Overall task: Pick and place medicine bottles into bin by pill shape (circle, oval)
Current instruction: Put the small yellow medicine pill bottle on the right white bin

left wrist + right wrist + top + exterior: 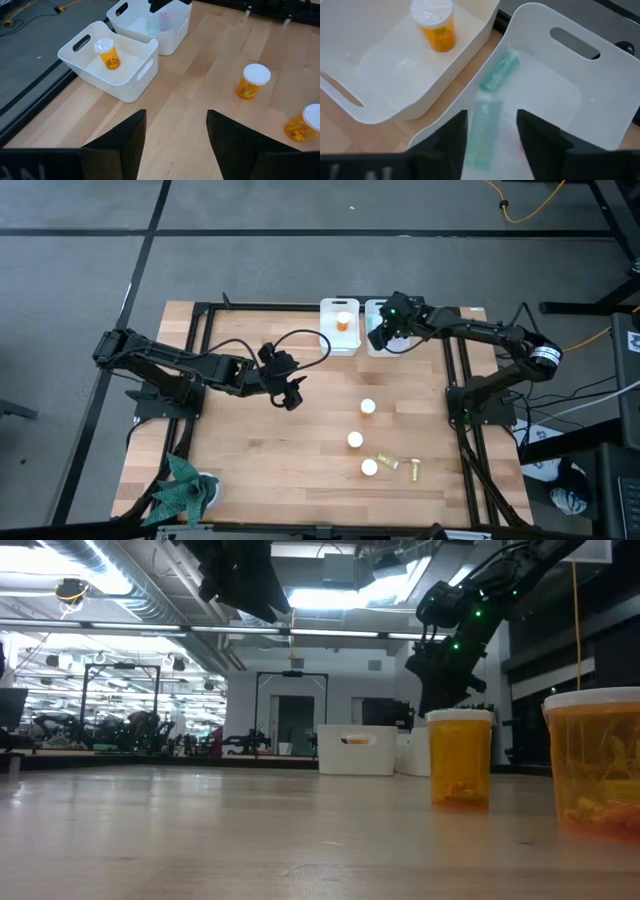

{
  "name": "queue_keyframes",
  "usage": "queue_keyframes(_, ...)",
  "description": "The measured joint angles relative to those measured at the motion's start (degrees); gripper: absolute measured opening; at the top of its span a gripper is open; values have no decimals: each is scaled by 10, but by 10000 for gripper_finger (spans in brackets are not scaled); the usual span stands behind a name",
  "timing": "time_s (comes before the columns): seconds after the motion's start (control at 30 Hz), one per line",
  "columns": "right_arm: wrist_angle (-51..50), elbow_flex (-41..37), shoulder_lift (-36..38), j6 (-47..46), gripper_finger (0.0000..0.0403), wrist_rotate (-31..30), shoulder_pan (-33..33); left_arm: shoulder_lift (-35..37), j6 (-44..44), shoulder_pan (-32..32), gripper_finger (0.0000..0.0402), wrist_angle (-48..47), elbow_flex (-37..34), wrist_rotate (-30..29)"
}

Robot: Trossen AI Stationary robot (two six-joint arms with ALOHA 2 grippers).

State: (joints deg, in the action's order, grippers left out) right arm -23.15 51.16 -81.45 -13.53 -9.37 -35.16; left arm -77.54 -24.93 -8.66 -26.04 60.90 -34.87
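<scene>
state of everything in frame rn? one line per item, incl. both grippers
left bin: holds one upright orange bottle, capped
right bin: one green bottle lying inside; a second green bottle between the right gripper's fingers
right gripper: over right bin, jaws apart
left gripper: open, empty, above table
three orange bottles: upright on table, capped
two yellow bottles: lying on table

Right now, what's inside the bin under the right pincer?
Two green bottles: one lying on the floor of the right bin at, another between the right pincer's open fingers. A pink patch beside it is mostly covered.
</scene>
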Motion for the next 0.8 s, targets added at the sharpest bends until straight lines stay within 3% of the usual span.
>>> queue_keyframes(0.2,-13,3,4,1,216,16,0,0,0,0,199,0,0,0)
queue_keyframes(0.43,-108,27,59,-27,220,159,50,0,0,0,199,0,0,0)
queue_keyframes(0.6,-207,27,128,-72,214,161,174,0,0,0,199,0,0,0)
queue_keyframes(0.8,-271,27,182,-243,198,81,389,0,0,0,199,0,0,0)
